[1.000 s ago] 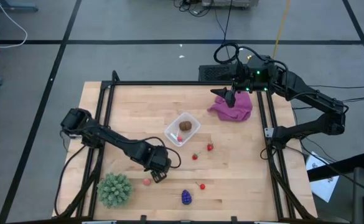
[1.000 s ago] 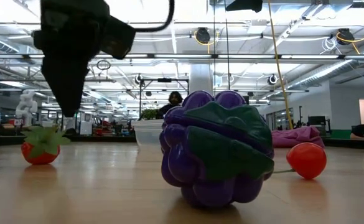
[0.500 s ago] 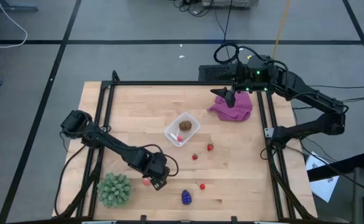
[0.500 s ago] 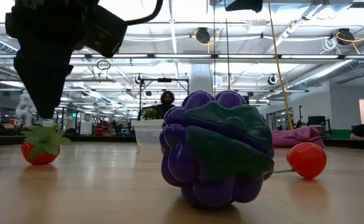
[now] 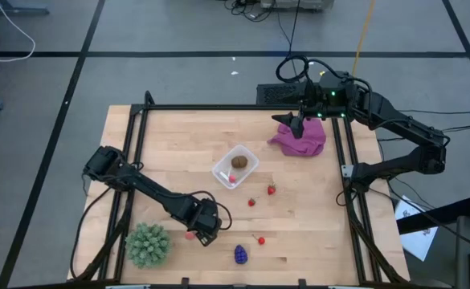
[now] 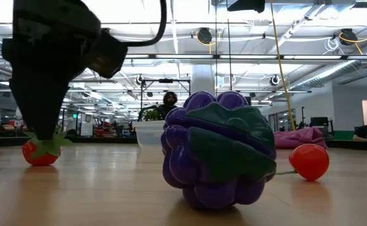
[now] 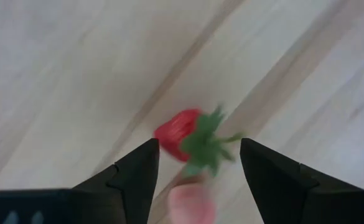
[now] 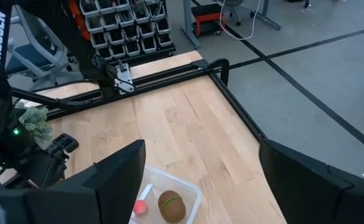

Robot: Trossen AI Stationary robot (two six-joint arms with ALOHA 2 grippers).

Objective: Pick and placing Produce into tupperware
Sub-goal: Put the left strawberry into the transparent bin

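My left gripper (image 5: 205, 234) (image 7: 197, 152) is open near the table's near edge, pointing down. A red toy strawberry (image 7: 185, 134) (image 6: 39, 152) lies on the wood between its fingers, which do not close on it. A pink piece (image 5: 189, 235) (image 7: 191, 205) lies beside them. The clear tub (image 5: 235, 167) (image 8: 169, 196) holds a brown oval (image 5: 239, 161) and a pink piece (image 5: 231, 179). The purple grape bunch (image 5: 240, 254) (image 6: 218, 150), a cherry (image 5: 259, 239) (image 6: 308, 161) and two small strawberries (image 5: 251, 201) (image 5: 271, 189) lie on the table. My right gripper (image 5: 298, 128) (image 8: 201, 144) waits open above the magenta cloth (image 5: 300, 138).
A green spiky plant (image 5: 148, 245) stands at the near left corner, close to my left gripper. A black frame (image 5: 218, 108) runs around the table's far and side edges. In the low view, people show in the room far behind the table.
My left gripper has moved a little toward the table's near edge and come down over the red strawberry, its fingers now reaching the fruit's leaves. The fruits and the tub have stayed where they were.
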